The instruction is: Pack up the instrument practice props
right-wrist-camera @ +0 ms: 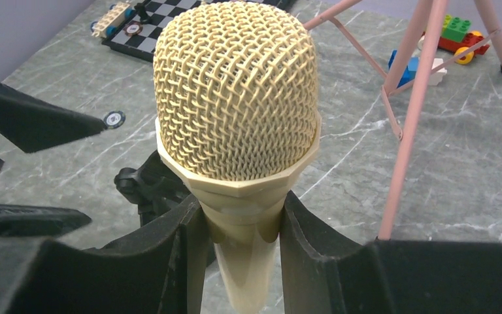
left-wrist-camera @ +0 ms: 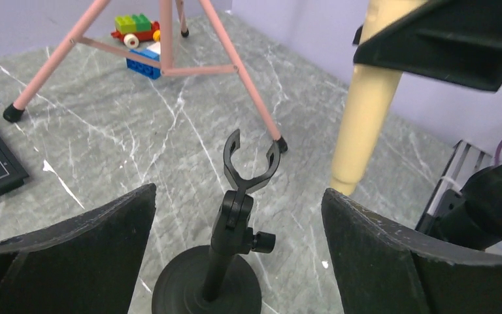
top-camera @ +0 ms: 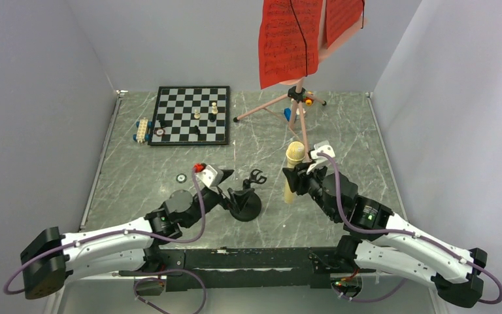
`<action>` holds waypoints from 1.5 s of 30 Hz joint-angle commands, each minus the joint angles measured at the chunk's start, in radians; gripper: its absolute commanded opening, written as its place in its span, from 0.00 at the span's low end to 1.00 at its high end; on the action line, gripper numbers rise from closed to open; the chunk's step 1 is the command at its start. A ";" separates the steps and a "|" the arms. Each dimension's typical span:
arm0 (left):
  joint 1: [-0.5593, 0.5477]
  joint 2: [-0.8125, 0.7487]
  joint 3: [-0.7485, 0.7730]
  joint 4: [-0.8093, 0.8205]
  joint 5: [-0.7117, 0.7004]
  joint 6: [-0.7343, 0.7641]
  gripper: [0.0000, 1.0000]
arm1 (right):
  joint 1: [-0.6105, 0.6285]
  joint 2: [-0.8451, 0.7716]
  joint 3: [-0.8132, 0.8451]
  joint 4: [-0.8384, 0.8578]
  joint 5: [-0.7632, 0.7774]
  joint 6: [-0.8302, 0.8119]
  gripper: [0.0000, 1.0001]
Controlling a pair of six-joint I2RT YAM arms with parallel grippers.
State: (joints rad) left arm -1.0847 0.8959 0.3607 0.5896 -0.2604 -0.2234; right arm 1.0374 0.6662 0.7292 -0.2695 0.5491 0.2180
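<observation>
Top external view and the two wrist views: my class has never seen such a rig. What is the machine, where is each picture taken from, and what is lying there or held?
This is a robot with two white arms bolted at the near edge of a grey marbled table. The wide picture looks down from above and behind them; each close-up comes from a camera on one wrist. The right gripper is shut on an upright cream microphone. The left gripper is open, a finger on each side of the empty black microphone stand. Further back are a pink tripod music stand carrying red sheet music, a chessboard with pieces, and some toy bricks.
</observation>
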 commanded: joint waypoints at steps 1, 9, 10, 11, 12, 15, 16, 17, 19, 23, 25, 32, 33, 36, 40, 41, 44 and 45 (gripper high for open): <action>-0.006 -0.094 -0.024 -0.052 -0.023 0.013 0.99 | 0.004 -0.032 -0.011 0.008 -0.046 0.028 0.00; -0.006 -0.324 -0.227 -0.081 -0.007 -0.138 0.99 | 0.003 -0.059 -0.028 -0.003 -0.182 0.064 0.00; -0.006 -0.362 -0.244 -0.075 0.001 -0.153 0.99 | 0.003 -0.063 -0.024 0.001 -0.228 0.064 0.00; -0.006 -0.400 -0.254 -0.079 0.016 -0.171 0.99 | 0.003 -0.065 -0.015 0.005 -0.277 0.063 0.00; -0.006 -0.438 -0.253 -0.099 0.028 -0.187 0.99 | 0.002 -0.062 0.000 0.007 -0.330 0.065 0.00; -0.004 -0.521 -0.199 -0.176 0.060 -0.217 0.99 | 0.003 -0.035 0.052 0.014 -0.466 0.078 0.00; -0.004 -0.534 -0.179 -0.199 0.058 -0.237 0.99 | 0.003 -0.023 0.069 0.026 -0.506 0.087 0.00; -0.004 -0.546 -0.155 -0.221 0.069 -0.237 0.99 | 0.003 -0.007 0.086 0.035 -0.538 0.098 0.00; -0.004 -0.562 -0.134 -0.190 0.166 -0.198 0.99 | 0.003 0.024 0.122 0.056 -0.596 0.123 0.00; -0.004 -0.545 -0.080 -0.144 0.267 -0.180 0.99 | 0.003 0.078 0.160 0.130 -0.676 0.179 0.00; -0.004 -0.505 -0.025 -0.196 0.284 -0.172 0.99 | 0.004 0.109 0.179 0.166 -0.719 0.201 0.00; -0.004 -0.342 0.094 -0.222 0.427 -0.194 0.99 | 0.007 0.201 0.215 0.293 -0.799 0.264 0.00; -0.004 -0.324 0.102 -0.217 0.444 -0.195 0.99 | 0.009 0.208 0.217 0.304 -0.803 0.268 0.00; -0.004 -0.280 0.118 -0.220 0.466 -0.196 0.99 | 0.017 0.228 0.229 0.331 -0.812 0.274 0.00; -0.004 -0.278 0.082 -0.175 0.482 -0.198 0.99 | 0.036 0.248 0.253 0.353 -0.827 0.277 0.00; -0.004 -0.284 0.071 -0.158 0.487 -0.198 0.98 | 0.043 0.256 0.259 0.355 -0.831 0.276 0.00; -0.004 -0.307 0.045 -0.121 0.484 -0.192 0.89 | 0.060 0.268 0.262 0.361 -0.836 0.274 0.00; -0.004 -0.312 0.041 -0.118 0.479 -0.191 0.84 | 0.063 0.273 0.260 0.363 -0.835 0.274 0.00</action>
State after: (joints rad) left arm -1.0863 0.6128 0.4213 0.3908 0.1921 -0.4095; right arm 1.0824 0.9314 0.9382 0.0032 -0.2573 0.4782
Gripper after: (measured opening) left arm 0.904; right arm 0.409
